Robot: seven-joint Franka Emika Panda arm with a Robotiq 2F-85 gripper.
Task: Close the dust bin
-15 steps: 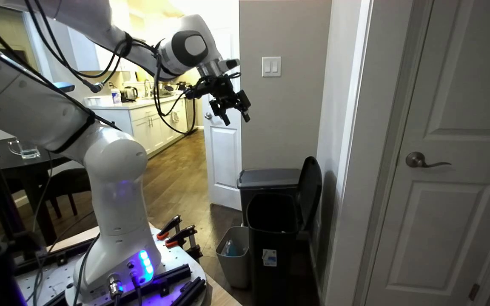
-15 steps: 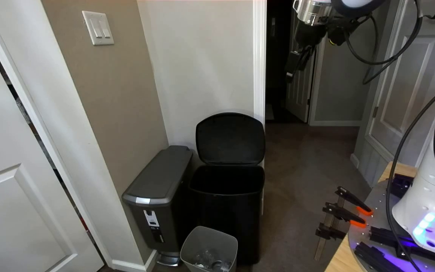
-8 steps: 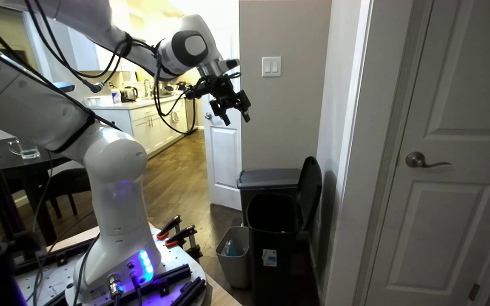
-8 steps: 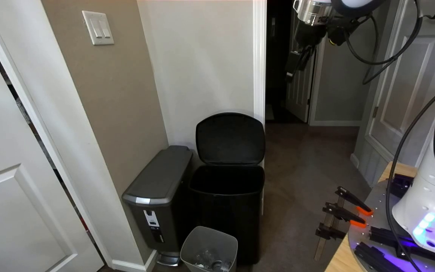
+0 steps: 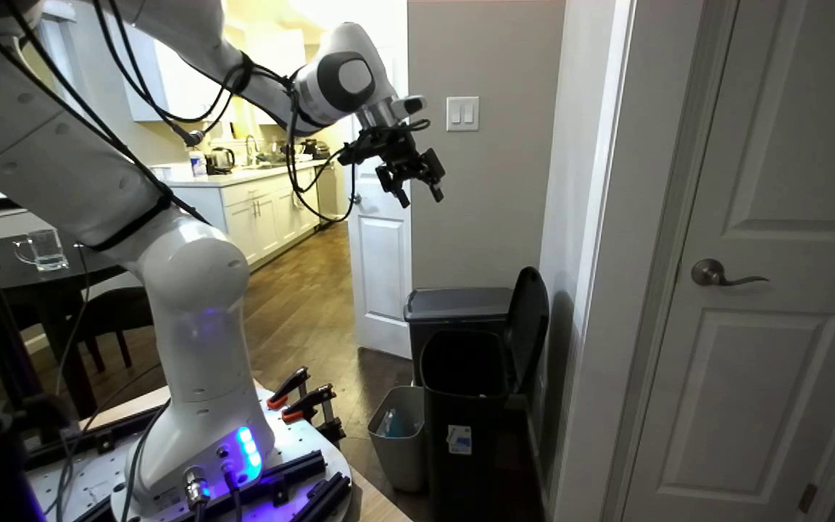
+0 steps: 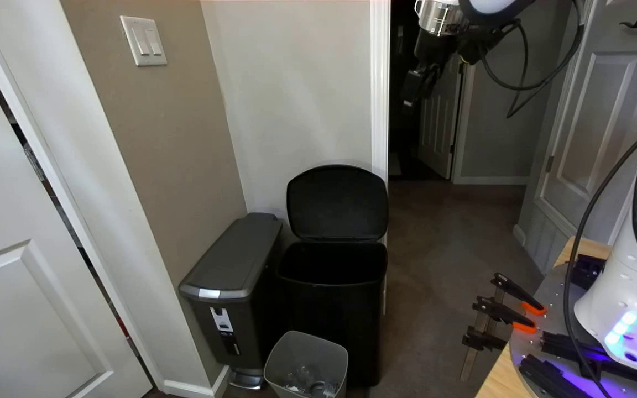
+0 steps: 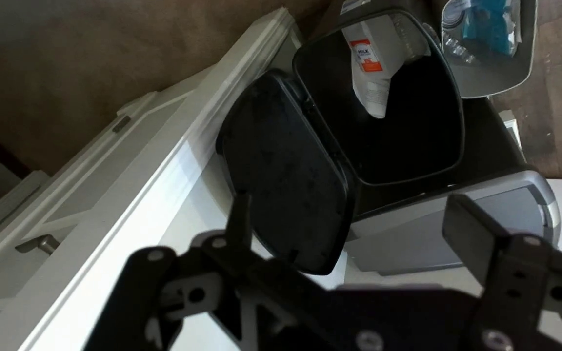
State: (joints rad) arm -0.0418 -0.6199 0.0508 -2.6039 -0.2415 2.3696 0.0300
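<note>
While the tall black plastic dust bin (image 6: 332, 309) has its rounded black lid (image 6: 338, 203) raised, we hold our black end effector (image 5: 421, 199), jaws apart.

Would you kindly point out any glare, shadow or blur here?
In an exterior view, the kitchen is overexposed up top, the wall by the lid shadowed; in both exterior views, the dust bin looks black inside; in the wrist view, a white wall edge glares and the gripper looks slightly out of focus.
</note>
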